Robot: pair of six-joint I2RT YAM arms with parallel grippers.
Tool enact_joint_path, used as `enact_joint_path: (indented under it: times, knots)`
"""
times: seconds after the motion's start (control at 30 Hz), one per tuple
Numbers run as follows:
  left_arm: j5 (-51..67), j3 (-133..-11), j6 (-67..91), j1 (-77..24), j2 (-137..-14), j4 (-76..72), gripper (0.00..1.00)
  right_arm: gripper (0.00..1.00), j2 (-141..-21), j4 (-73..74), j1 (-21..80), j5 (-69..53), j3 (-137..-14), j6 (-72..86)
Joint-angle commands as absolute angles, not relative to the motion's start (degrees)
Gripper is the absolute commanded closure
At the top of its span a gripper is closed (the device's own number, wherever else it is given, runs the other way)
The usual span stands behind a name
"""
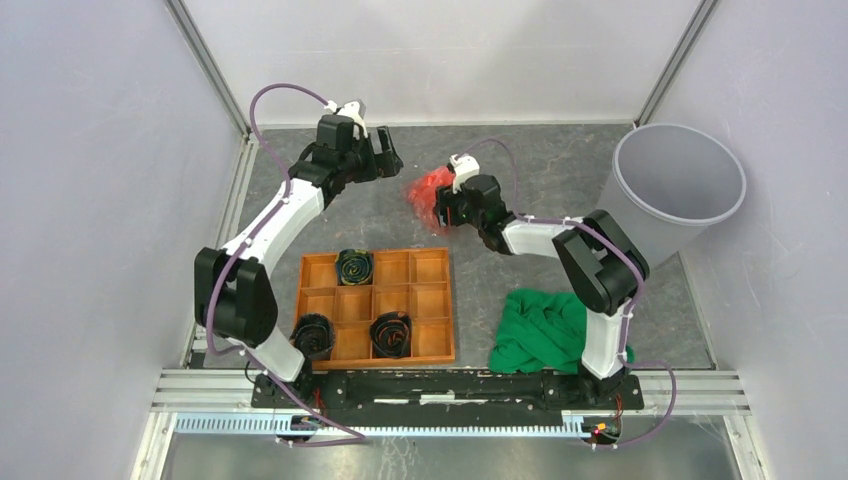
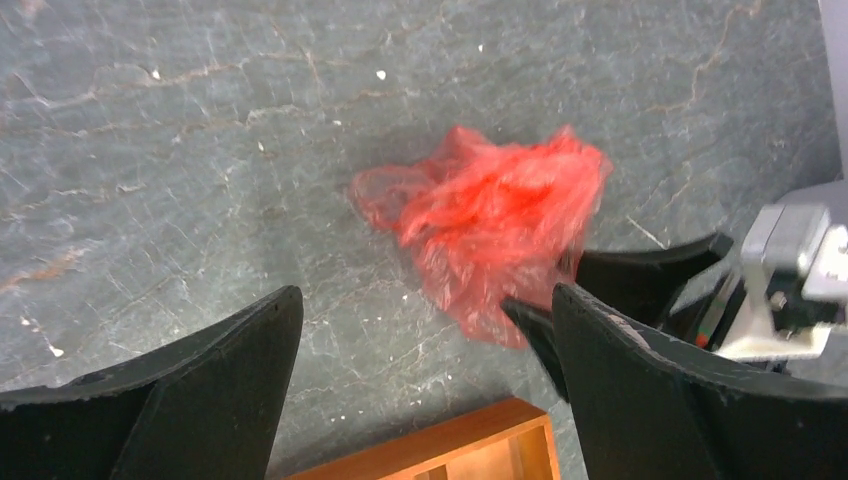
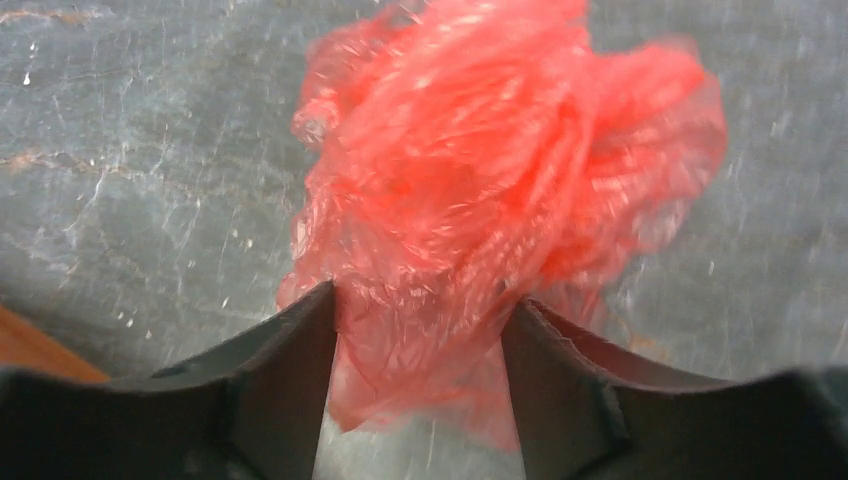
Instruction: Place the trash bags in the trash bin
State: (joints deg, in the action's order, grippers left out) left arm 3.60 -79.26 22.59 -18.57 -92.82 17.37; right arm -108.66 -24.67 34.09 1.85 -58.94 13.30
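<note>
The red trash bag [image 1: 428, 187] lies crumpled on the grey table, back centre. My right gripper [image 1: 445, 212] is low at its near right side. In the right wrist view the jaws stand apart around the bag [image 3: 480, 170], the film filling the gap between the fingertips [image 3: 320, 310], and the gripper [image 3: 420, 300] is closing. My left gripper [image 1: 385, 150] is open and empty, hovering left of the bag [image 2: 490, 215]; in its view [image 2: 428, 300] the right gripper's fingers [image 2: 530, 320] touch the bag's edge. The light grey trash bin [image 1: 650, 235] stands upright at the back right.
An orange wooden compartment tray [image 1: 378, 255] sits near centre-left with three dark rolled items [image 1: 353, 267] in its cells; its corner shows in the left wrist view [image 2: 440, 440]. A green cloth [image 1: 540, 330] lies by the right arm's base. Walls enclose the table.
</note>
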Motion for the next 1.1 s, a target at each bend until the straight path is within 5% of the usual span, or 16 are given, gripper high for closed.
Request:
enact_joint_path:
  times: [0.0,0.17,0.23,0.73,1.07]
  knots:
    - [10.34,-78.76,24.87,-17.19,-93.00,13.74,0.00,0.44,-111.26,-28.32,33.34,-2.97,-68.92,9.68]
    - [15.08,-77.15,27.06,-15.58,-91.96,12.69,0.00,0.90,-113.71,-27.78,33.29,-3.49,-73.55,9.60]
    - [15.25,-76.74,26.98,-15.47,-91.14,12.70,0.00,1.00,-114.00,-27.37,33.30,-3.63,-75.16,10.22]
    - [21.19,-73.74,26.89,-14.70,-87.84,8.56,0.00,1.00,-104.09,-38.58,30.84,-27.21,-67.32,11.78]
    - [20.68,-72.33,27.77,-14.68,-87.53,7.32,0.01,1.00,-102.03,-28.55,30.52,-14.19,-65.29,10.97]
